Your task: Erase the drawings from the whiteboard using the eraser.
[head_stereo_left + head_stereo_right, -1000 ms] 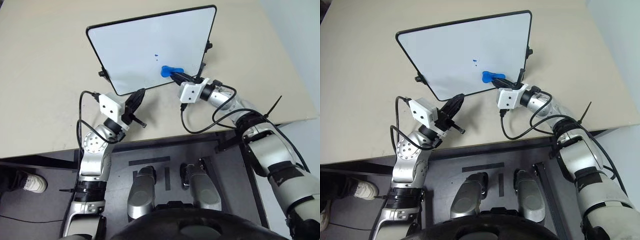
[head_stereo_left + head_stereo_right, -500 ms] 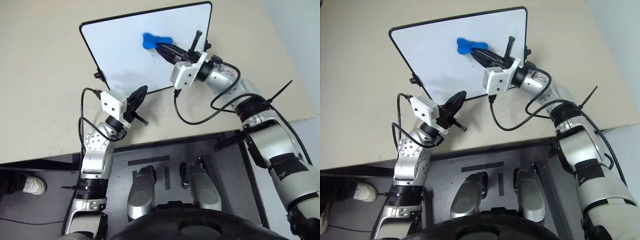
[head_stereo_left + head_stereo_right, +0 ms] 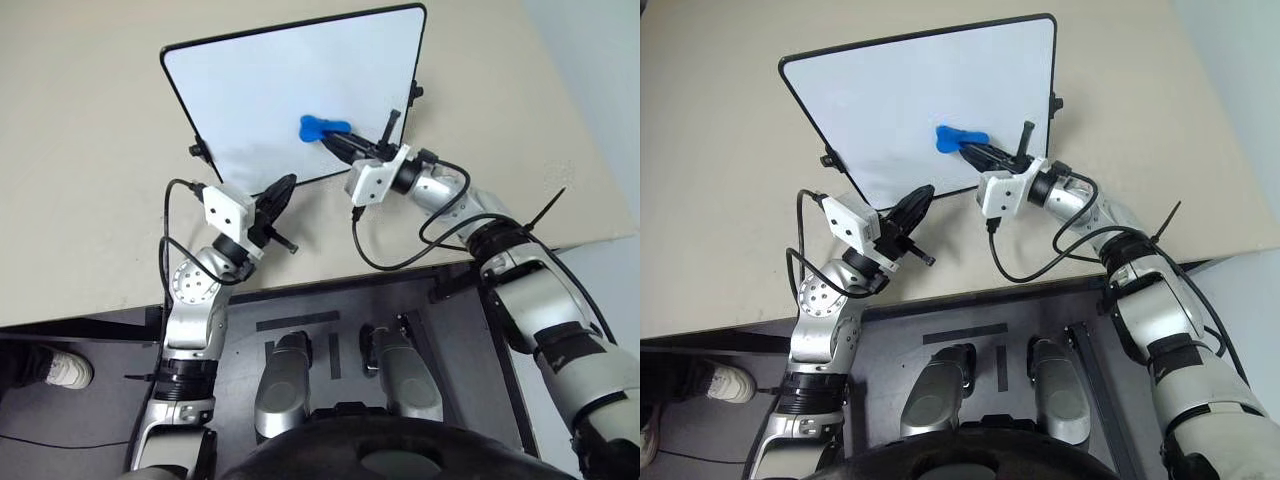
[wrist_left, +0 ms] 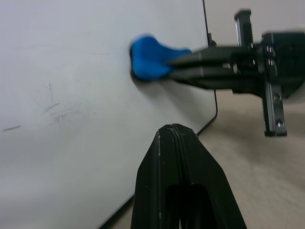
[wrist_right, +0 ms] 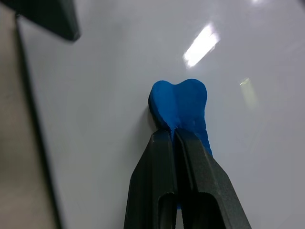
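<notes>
The whiteboard (image 3: 260, 90) stands tilted on the beige table. My right gripper (image 3: 338, 138) is shut on the blue eraser (image 3: 322, 126) and presses it flat against the board's right-hand middle; the right wrist view shows the eraser (image 5: 178, 102) pinched between the black fingertips (image 5: 159, 143). The drawings are hidden from me; faint grey streaks (image 4: 57, 112) mark the white surface. My left gripper (image 3: 283, 184) is shut with nothing in it, its tip close to the board's near edge, and from its wrist I see the eraser (image 4: 147, 59) held by the other arm.
The beige table (image 3: 90, 180) spreads left and right of the board and ends in a front edge close to my arms. Small black knobs (image 3: 197, 150) stick out of the board's sides. A person's shoe (image 3: 55, 368) rests on the dark floor at lower left.
The right gripper swept the eraser up toward the board's top, then back down to its middle. The small blue mark seen a second ago no longer shows. The left arm stayed put.
</notes>
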You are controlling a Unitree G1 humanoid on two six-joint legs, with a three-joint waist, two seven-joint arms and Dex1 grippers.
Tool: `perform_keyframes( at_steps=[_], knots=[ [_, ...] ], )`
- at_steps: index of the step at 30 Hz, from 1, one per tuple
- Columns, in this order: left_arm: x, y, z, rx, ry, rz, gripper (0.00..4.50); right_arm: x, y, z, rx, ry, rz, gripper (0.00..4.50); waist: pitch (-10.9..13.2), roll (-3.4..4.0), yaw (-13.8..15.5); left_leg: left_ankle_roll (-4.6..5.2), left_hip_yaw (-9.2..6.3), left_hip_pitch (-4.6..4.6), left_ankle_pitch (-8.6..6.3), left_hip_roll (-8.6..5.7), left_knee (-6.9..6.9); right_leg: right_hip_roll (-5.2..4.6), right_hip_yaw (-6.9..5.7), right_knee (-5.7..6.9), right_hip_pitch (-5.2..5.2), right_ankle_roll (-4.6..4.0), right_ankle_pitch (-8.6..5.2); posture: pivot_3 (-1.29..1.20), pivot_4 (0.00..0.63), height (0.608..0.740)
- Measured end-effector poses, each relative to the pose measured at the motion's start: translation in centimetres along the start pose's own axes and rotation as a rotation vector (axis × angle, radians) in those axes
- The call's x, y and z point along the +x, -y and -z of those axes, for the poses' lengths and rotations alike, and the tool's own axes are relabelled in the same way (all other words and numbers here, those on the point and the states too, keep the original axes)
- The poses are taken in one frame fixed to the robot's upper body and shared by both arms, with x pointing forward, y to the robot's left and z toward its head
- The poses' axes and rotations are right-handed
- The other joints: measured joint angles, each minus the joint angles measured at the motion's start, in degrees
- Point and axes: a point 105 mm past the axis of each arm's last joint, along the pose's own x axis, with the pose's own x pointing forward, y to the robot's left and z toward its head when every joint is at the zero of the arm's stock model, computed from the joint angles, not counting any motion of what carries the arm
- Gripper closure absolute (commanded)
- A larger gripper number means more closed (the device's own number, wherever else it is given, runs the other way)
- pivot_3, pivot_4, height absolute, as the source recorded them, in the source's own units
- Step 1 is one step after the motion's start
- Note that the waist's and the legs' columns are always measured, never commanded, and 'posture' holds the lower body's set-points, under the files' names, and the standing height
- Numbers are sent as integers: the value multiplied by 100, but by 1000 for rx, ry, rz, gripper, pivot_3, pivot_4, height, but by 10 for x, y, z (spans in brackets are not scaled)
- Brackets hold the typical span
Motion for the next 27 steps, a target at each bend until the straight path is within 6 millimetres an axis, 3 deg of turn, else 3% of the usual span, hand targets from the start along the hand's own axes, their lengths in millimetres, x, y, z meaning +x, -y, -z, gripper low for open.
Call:
perform_keyframes(
  at_steps=[8, 12, 16, 23, 27],
  knots=[
    [-1, -1, 0, 6, -7, 5, 4500, -2, -6, 4, 13, -24, -33, 4458, 0, 0, -1, 22, 0, 2, 14, 0, 1, 0, 0, -2, 1, 0, 11, 0, 150, 740],
    [0, 1, 0, 6, -6, 11, 4500, -12, -24, 5, 77, -31, -101, 4458, 0, 0, 0, 33, 2, -3, 21, 0, 1, 0, 0, -9, 1, 9, 4, 0, 150, 740],
    [-4, 1, 0, 8, -11, 6, 4500, -42, -37, 4, 181, -47, -186, 4458, -1, -1, 51, 35, 8, -21, 20, -1, 13, 0, -3, -15, 0, 22, -9, 0, 150, 740],
    [-9, -1, 1, 7, -24, -8, 4500, -111, -31, -2, 336, -199, -271, 4458, -5, -8, 79, 45, 13, -22, -10, -1, 35, 0, -5, -16, 13, 35, -38, 0, 150, 740],
    [-8, -1, 0, 8, -24, 1, 4500, -132, -40, -6, 411, -272, -303, 4458, -5, -9, 59, 47, 13, 7, -3, -1, 35, 4, -2, -14, 39, 40, -50, 0, 150, 740]
  ],
)
